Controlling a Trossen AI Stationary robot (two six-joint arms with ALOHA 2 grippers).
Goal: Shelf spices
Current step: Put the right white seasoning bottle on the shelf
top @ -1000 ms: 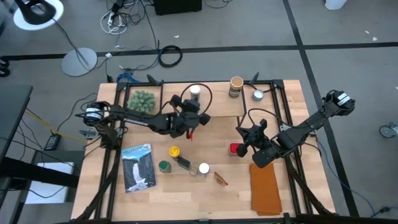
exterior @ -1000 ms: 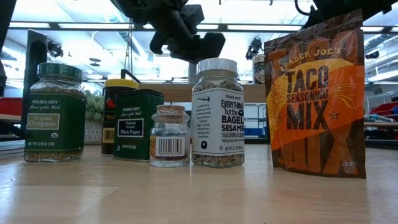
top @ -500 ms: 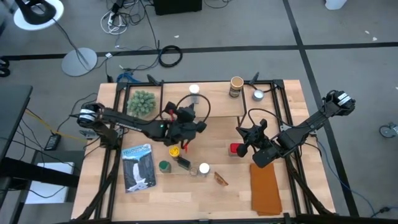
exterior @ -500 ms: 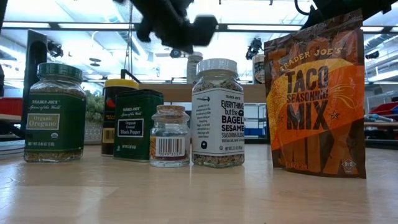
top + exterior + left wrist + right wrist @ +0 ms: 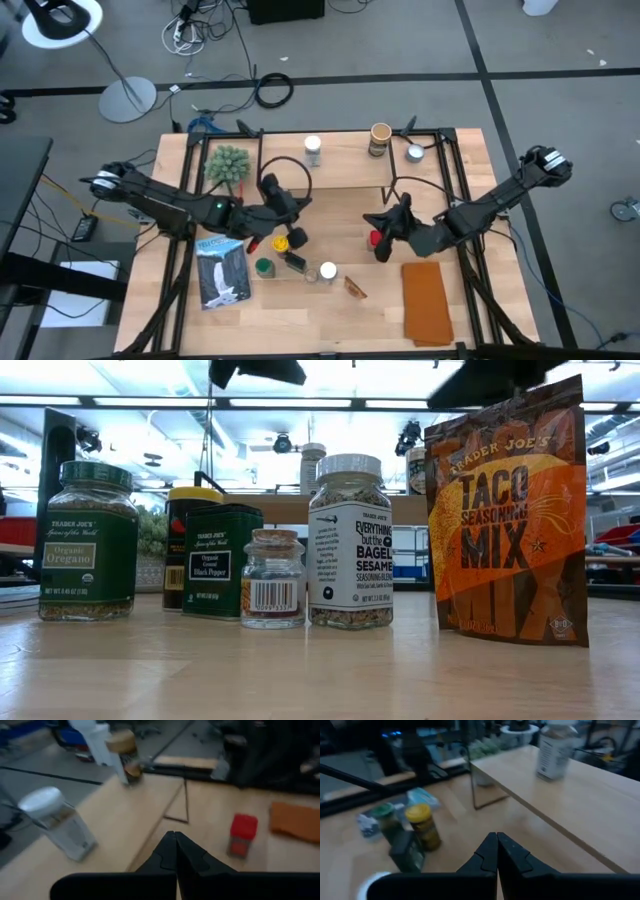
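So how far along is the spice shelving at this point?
Done: a white-lidded clear jar and a tan cylinder stand on the light wood shelf. In hand: nothing; the left gripper and right gripper are shut and empty. Left on the table: the red tin, yellow-lidded jar, green-lidded jar, black box and others.

Two jars (image 5: 313, 150) and (image 5: 379, 139) stand on the shelf (image 5: 345, 172); a cluster of jars (image 5: 293, 258), perhaps five, lies before it.
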